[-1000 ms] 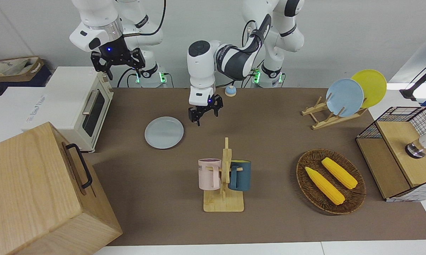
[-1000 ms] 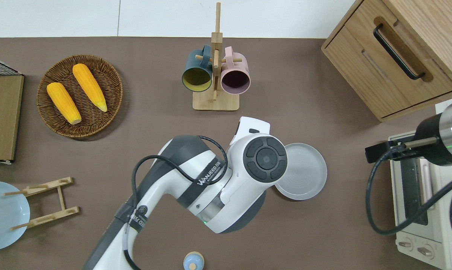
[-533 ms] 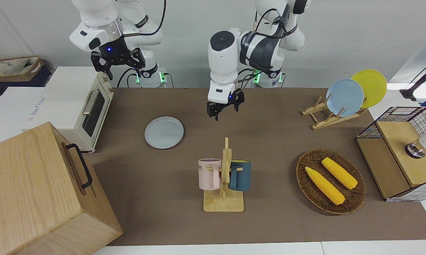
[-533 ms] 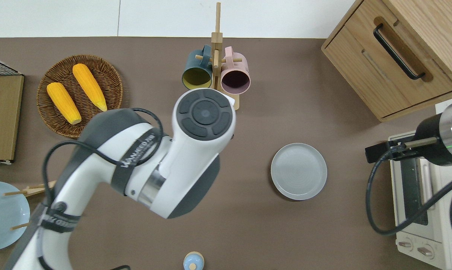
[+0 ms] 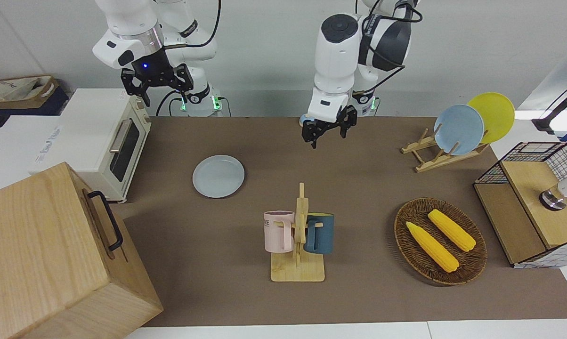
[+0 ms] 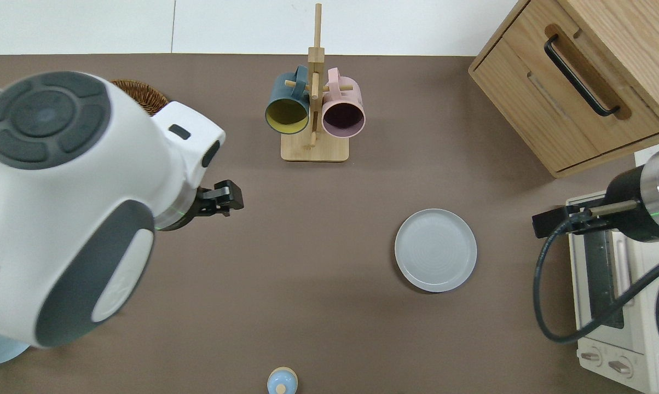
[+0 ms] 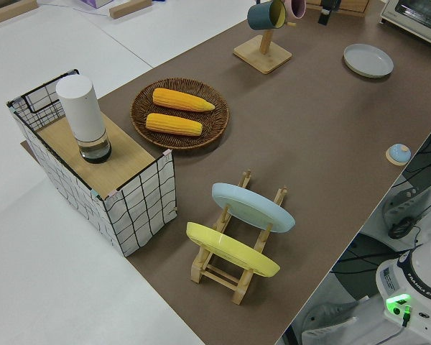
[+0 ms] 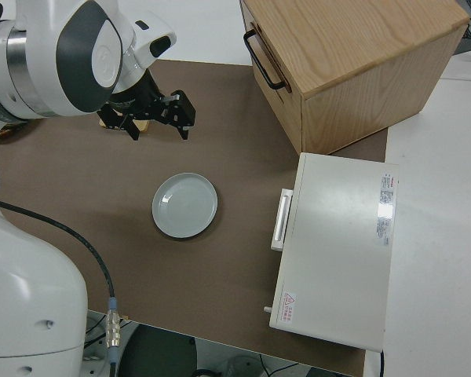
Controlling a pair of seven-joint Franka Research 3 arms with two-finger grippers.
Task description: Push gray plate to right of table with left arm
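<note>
Left gripper (image 5: 327, 132) is seen raised, fingers apart and holding nothing, well apart from the gray plate (image 5: 218, 176) on the table (image 5: 368, 179); right arm is parked.

Bright, even light from above falls on the matte counter (image 5: 368, 179) — no glare, only soft short shadows. The overhead view is sharp, though the left arm (image 6: 72, 208) bulges huge — slightly soft.

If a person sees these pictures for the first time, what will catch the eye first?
Probably the left arm, raised high, its gripper open over bare table. Next, the gray plate, alone and flat toward the right arm's end, near the toaster oven. The right arm is parked.
</note>
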